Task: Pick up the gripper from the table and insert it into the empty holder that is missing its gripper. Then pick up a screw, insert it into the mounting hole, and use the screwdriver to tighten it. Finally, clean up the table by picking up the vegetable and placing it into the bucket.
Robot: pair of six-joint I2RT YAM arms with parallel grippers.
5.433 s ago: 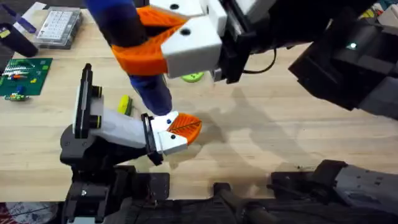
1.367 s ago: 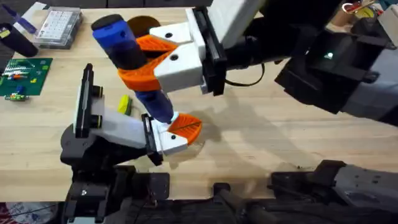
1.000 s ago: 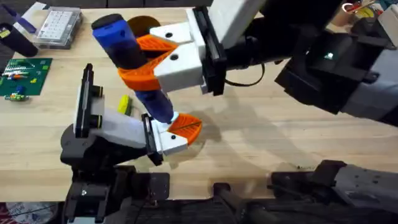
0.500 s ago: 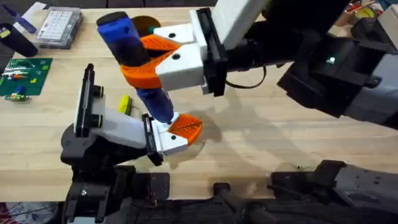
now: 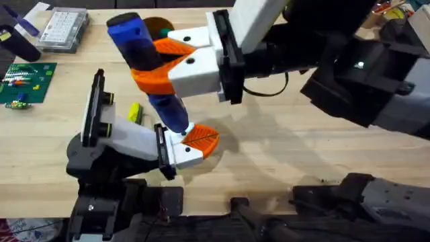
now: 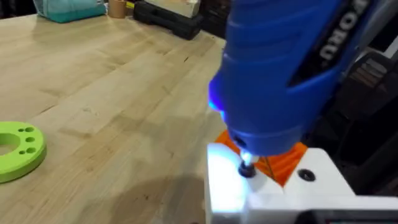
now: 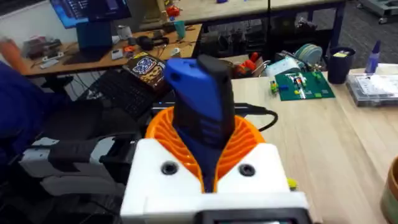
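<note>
Two orange ribbed fingers of the right pincer [image 5: 156,64] clamped around the screwdriver [image 5: 144,64], gripping its thick blue handle just below the black cap. Tilted, with the cap toward the far left and the narrow lower section slanting down to the left pincer [image 5: 127,138]. Bit tip pressed onto the white square end block [image 6: 273,186] of that pincer, right at a small screw [image 6: 247,169], seen close in the left wrist view. Small orange leaf-shaped gripper [image 5: 200,138] seated in the end block, pointing right, dark vein lines showing. Left pincer held above the wooden tabletop [image 5: 289,154] at the near left, black upright plate [image 5: 94,111] at its far end. Yellow piece [image 5: 134,112] lying just behind the left pincer; green ring [image 6: 20,149] lying flat on the wood, apart from the block. Tan-brown bucket [image 5: 156,27] partly hidden behind the screwdriver handle at the far side. Green circuit board [image 5: 25,82] and clear parts box [image 5: 64,28] at the far left. Left pincer: closed.
</note>
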